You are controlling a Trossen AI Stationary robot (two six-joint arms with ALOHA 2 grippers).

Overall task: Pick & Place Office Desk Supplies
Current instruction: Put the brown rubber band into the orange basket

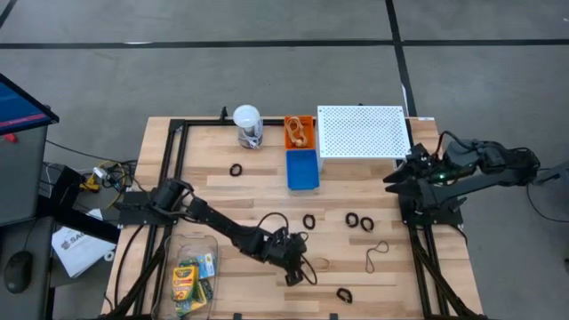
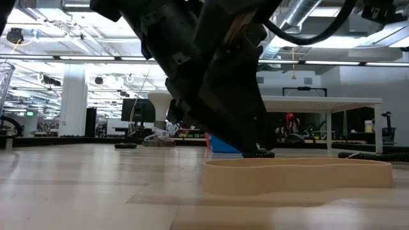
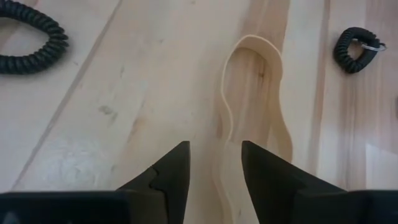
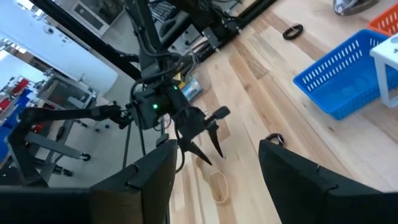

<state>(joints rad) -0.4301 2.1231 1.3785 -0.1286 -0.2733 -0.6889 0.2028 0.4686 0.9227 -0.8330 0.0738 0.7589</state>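
Observation:
A tan rubber band (image 3: 255, 93) lies flat on the wooden table near its front edge, and also shows in the high view (image 1: 317, 264) and the low view (image 2: 297, 176). My left gripper (image 3: 216, 152) is low over the band's near end, open by a narrow gap, with one strand running between its fingertips. Black coiled rings (image 3: 31, 37) (image 3: 356, 48) lie to either side. Two crayon boxes (image 1: 188, 280) rest in a clear bin. My right gripper (image 4: 214, 168) hangs open above the table's right edge (image 1: 396, 178). My left gripper stands astride one strand at the rubber band's near end (image 3: 219, 163), slanting down from the table's left. Whether the fingertips touch the strand I cannot tell. The band lies slack and flat on the table.
At the back stand a white-lidded jar (image 1: 248, 126), an orange basket (image 1: 300, 131), a blue basket (image 1: 302, 169) and a white perforated shelf (image 1: 363, 132). More black rings (image 1: 308, 220) (image 1: 358, 220) (image 1: 343, 294) and a thin loop (image 1: 378, 255) lie on the table's front half.

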